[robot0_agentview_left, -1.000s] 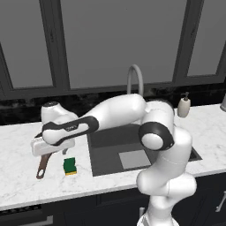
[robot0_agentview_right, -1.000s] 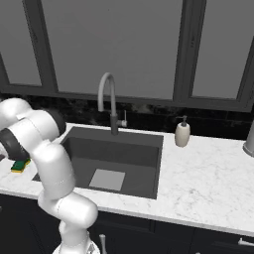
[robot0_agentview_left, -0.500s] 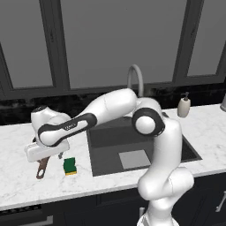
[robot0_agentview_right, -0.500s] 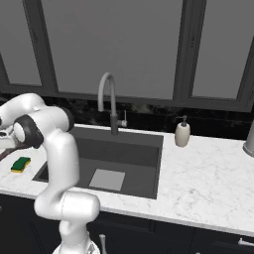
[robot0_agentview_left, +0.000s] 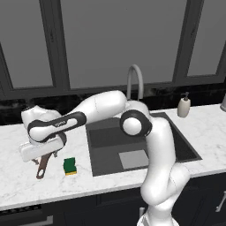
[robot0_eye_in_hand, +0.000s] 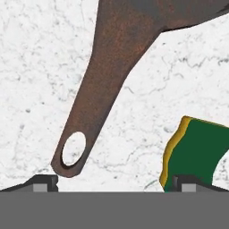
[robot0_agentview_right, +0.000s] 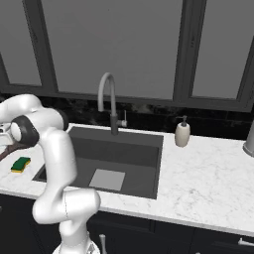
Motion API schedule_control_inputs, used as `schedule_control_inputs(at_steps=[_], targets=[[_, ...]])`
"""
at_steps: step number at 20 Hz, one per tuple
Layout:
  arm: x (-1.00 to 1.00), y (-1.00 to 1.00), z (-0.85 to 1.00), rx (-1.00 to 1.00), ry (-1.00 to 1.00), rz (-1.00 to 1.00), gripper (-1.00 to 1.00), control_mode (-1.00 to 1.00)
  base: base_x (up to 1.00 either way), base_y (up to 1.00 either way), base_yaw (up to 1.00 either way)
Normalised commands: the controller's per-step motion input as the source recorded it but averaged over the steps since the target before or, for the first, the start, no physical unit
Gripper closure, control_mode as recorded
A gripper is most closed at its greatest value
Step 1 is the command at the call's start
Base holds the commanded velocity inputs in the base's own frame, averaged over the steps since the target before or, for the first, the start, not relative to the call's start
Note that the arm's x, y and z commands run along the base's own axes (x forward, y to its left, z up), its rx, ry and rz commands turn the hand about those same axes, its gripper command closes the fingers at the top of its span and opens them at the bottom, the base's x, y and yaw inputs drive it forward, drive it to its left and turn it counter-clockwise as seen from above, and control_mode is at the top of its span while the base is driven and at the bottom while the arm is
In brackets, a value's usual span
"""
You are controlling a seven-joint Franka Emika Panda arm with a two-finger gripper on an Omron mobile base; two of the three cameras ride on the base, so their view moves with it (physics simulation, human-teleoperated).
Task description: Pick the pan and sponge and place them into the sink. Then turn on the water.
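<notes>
At the left of the left base view, we've got the gripper [robot0_agentview_left: 44, 154] hanging wide open and empty over the pan [robot0_eye_in_hand: 129, 49] on the counter [robot0_agentview_left: 17, 185], sponge [robot0_agentview_left: 69, 166] just beside it, and we'd bet that rigid, top-heavy skillet wants grabbing mid-handle, not by the loop end.

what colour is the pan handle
Dark reddish-brown, rusty-looking; the pan handle shows best in the hand view.

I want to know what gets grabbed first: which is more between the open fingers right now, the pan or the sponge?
The pan: its long brown handle with the loop hole runs down between the open gripper. The green sponge sits off to one side, by one fingertip.
</notes>
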Motion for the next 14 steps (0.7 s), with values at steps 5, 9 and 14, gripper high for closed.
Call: schedule_control_inputs(at_steps=[5, 9, 14], targets=[[0.09, 0.0, -0.23, 0.0, 0.0, 0.0, -1.0, -1.0, 0.0, 0.0, 0.0], [0.0, -0.05, -0.23, 0.05, 0.0, 0.0, -1.0, -1.0, 0.0, 0.0, 0.0], [0.0, -0.07, -0.2, 0.14, -0.01, 0.0, -1.0, -1.0, 0.0, 0.0, 0.0]])
